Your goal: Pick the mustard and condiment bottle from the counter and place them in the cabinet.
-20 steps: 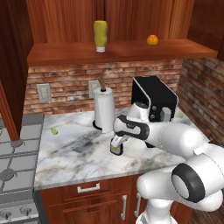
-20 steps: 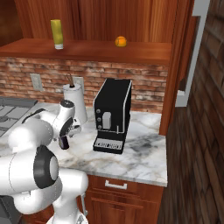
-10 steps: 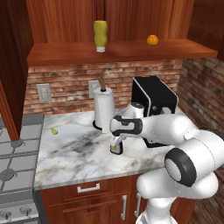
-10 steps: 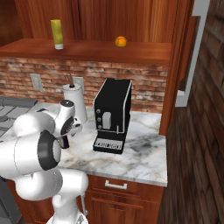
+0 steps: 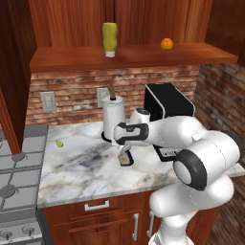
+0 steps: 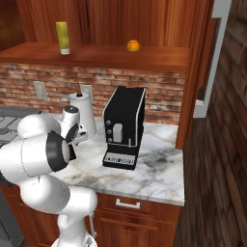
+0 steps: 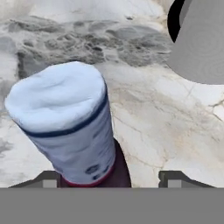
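The yellow mustard (image 5: 109, 38) stands upside down on its white cap on the cabinet's plank shelf (image 5: 72, 58), also seen as the mustard (image 6: 61, 36) from the right. The dark brown condiment bottle (image 5: 125, 157) is tilted on the marble counter (image 5: 76, 167). My gripper (image 5: 126, 148) hangs directly over it, pointing down, and is open. In the hand view the bottle's pale cap (image 7: 65, 113) looms close, and the gripper (image 7: 109, 179) straddles the bottle's body with room left on the right side. From the right, the gripper (image 6: 83, 138) is partly behind my own arm.
A paper towel roll (image 5: 114, 117) stands just behind the bottle. A black coffee machine (image 5: 167, 103) sits to its right. An orange fruit (image 5: 166, 43) rests on the shelf right of the mustard. The grey stove (image 5: 14, 182) lies at the left, and a small green bit (image 5: 59, 143) lies near it.
My elbow has risen and the arm has folded closer. The gripper has stayed over the condiment bottle, which has tilted.
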Tool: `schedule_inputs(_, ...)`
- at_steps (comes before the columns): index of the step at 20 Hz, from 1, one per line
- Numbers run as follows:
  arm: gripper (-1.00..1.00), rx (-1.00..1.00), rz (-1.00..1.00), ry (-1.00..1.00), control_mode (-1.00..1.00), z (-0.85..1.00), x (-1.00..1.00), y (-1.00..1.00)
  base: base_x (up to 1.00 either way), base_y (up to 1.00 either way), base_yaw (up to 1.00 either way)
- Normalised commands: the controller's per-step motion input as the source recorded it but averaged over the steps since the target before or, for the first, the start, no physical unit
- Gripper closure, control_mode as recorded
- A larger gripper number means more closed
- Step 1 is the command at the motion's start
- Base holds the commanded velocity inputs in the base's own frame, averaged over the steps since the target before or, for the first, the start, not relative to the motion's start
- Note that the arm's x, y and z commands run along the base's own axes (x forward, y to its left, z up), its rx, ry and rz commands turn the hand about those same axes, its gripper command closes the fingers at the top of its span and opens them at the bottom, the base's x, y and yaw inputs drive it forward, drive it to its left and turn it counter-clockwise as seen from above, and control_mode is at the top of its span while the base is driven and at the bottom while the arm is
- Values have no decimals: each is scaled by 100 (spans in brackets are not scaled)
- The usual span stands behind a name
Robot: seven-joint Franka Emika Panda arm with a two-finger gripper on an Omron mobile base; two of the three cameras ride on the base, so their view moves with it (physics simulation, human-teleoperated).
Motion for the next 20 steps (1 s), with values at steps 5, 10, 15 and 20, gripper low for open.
schedule_inputs(5, 100, 0, 0, 0, -100, -36, -14, 31, 0, 0, 0)
schedule_inputs(10, 100, 0, 0, -1, -100, -33, -47, 7, 0, 0, 0)
schedule_inputs(15, 100, -1, -1, -10, -100, 15, -57, 0, 0, 0, 0)
schedule_inputs(20, 100, -2, -7, -19, -100, 69, -60, 0, 0, 0, 0)
